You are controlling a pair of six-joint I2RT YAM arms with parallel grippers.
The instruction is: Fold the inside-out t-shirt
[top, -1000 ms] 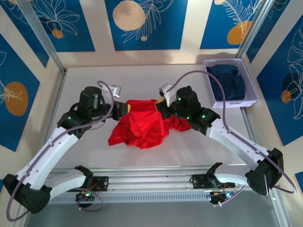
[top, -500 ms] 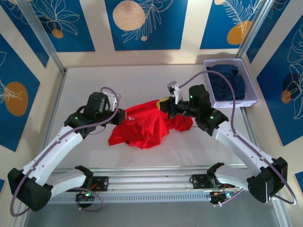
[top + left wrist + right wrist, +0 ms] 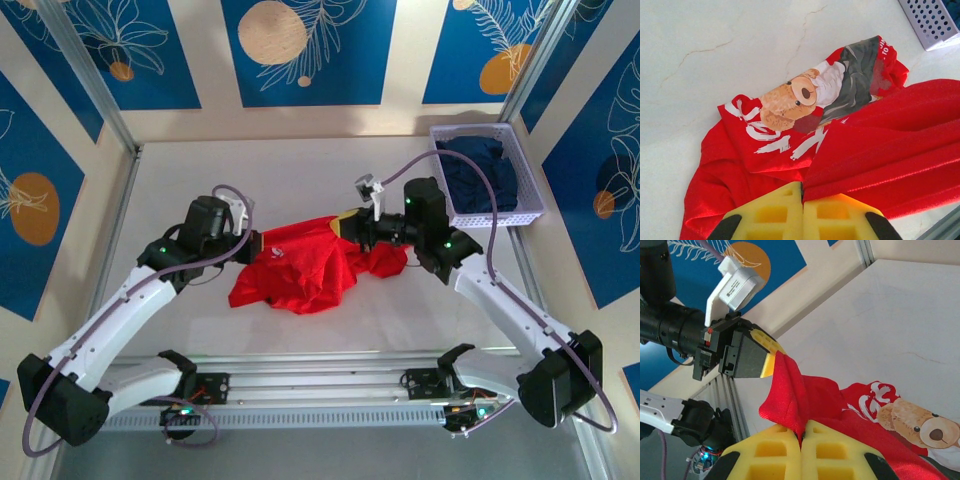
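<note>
Pale worktop (image 3: 300, 170) is carrying the crumpled red t-shirt (image 3: 300, 275), bear print showing; left pincer (image 3: 802, 196) and right pincer (image 3: 802, 434) are each clamping its edge, cloth spanning between them.

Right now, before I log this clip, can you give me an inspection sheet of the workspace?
Surface: pale table, no spills seen.
Job's things: red t-shirt bunched mid-table, bear print showing, one edge drawn up between the grippers.
Clutter: white basket at the far right, holding a navy garment.
Grippers: left gripper and right gripper both shut on the t-shirt's cloth.
Cables: left cable loops over its wrist; right cable arcs past the basket in the top view.
Surroundings: blue leaf-patterned wall panels, metal frame posts.
</note>
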